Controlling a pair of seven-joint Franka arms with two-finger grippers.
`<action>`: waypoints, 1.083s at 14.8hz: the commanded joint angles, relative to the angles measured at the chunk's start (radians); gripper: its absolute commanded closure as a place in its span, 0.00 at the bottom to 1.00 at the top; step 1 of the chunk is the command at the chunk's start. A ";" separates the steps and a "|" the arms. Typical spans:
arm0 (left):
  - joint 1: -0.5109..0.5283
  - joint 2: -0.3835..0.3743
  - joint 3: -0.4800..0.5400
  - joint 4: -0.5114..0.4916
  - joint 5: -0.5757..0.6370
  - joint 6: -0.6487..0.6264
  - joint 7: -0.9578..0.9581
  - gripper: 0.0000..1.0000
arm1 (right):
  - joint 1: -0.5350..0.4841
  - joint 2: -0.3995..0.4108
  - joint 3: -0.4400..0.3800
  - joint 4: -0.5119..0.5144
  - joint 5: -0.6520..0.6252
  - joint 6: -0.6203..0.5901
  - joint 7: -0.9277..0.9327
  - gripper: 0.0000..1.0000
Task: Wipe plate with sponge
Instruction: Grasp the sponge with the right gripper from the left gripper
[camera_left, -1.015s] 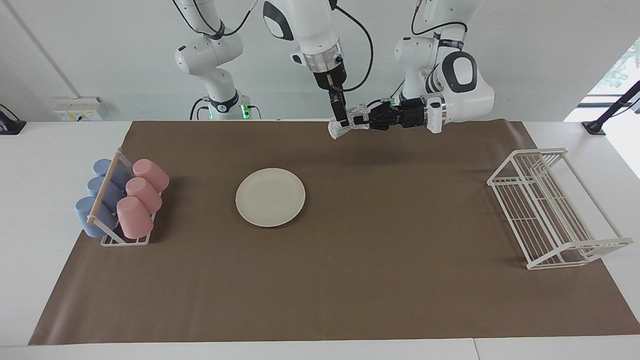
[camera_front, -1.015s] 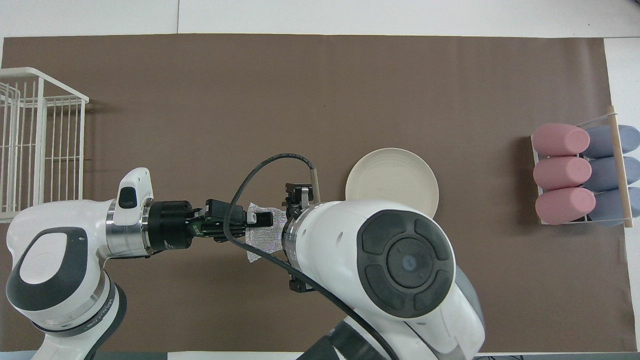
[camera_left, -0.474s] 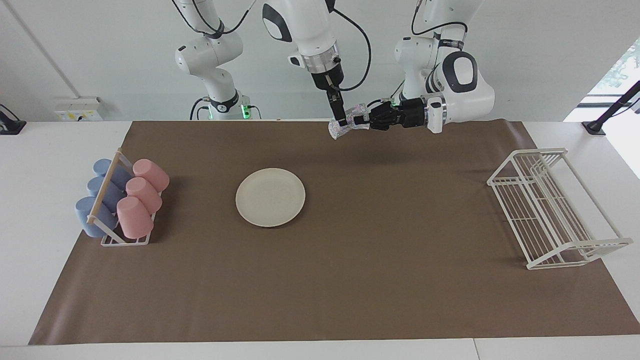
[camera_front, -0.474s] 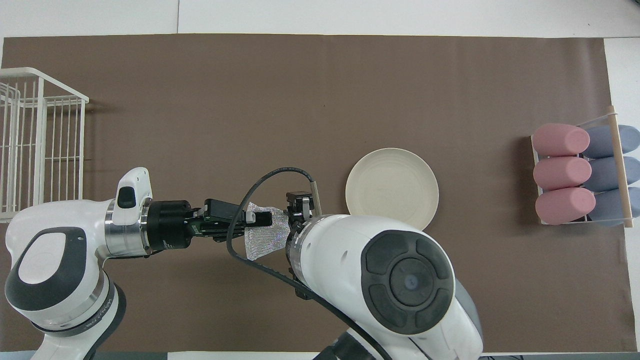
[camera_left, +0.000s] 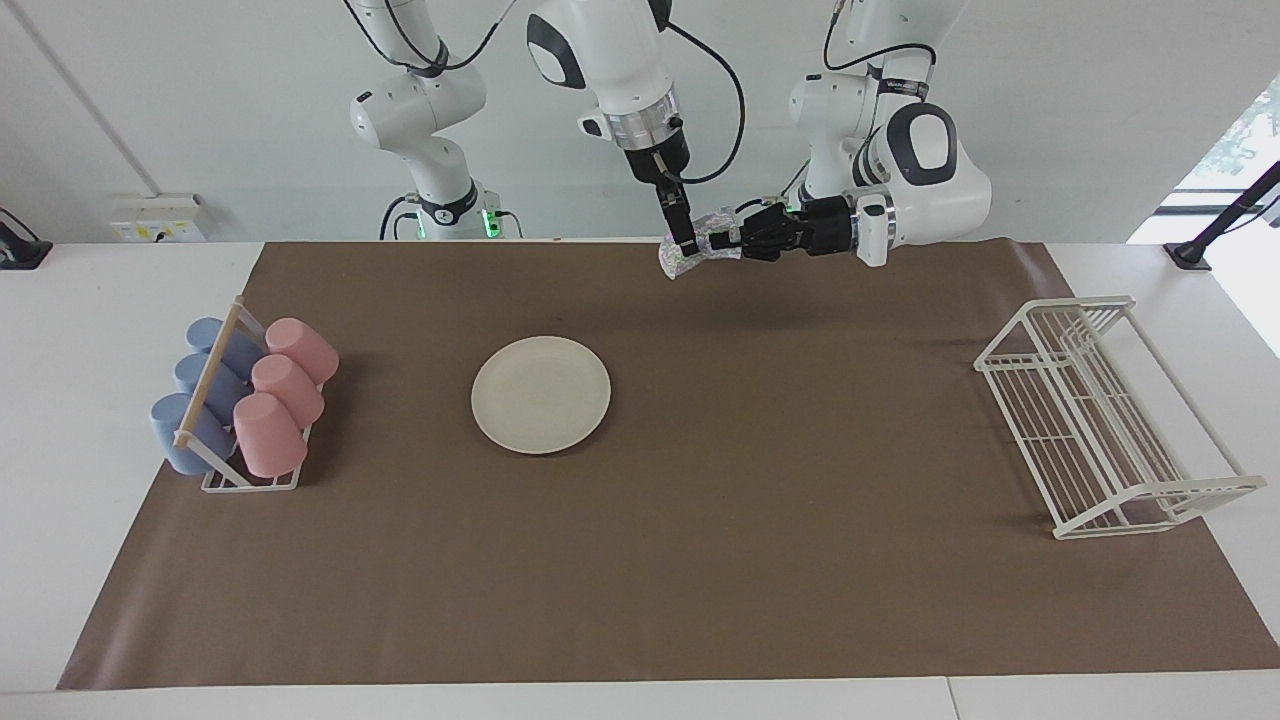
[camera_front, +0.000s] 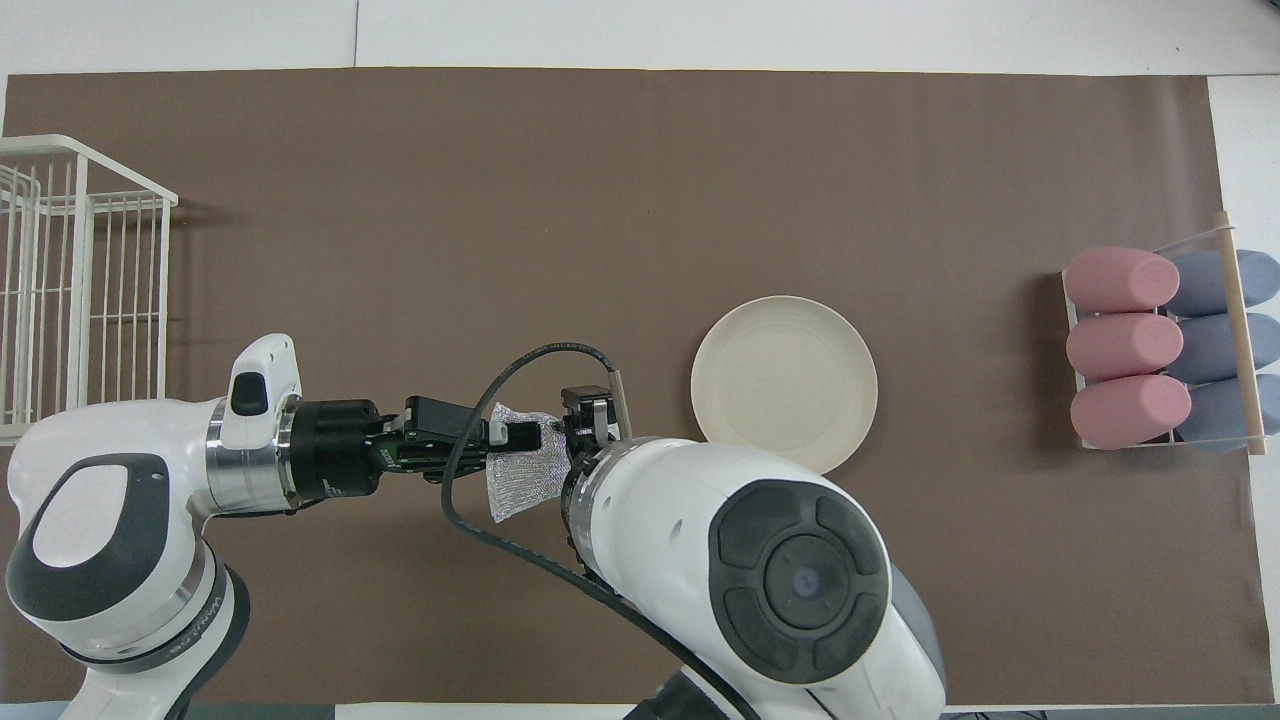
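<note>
Left gripper (shut) around sponge

Table w/ brown mat, plate

- White tabletop, mostly covered by brown paper mat.
- Plain pale wall, white outlet box low on it.
- Bright window at left arm's end.
- Black clamp mounts on tabletop corners.
- Even, soft lighting.
</note>
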 joint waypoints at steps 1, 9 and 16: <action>0.006 -0.033 0.004 -0.032 -0.018 -0.011 0.001 1.00 | 0.005 -0.015 0.002 -0.033 0.020 0.055 -0.029 0.02; 0.007 -0.033 0.004 -0.032 -0.015 -0.014 -0.002 1.00 | 0.007 -0.015 0.002 -0.043 0.016 0.071 -0.158 1.00; 0.006 -0.037 0.004 -0.032 -0.009 -0.008 -0.008 0.09 | 0.005 -0.014 0.002 -0.042 0.014 0.071 -0.180 1.00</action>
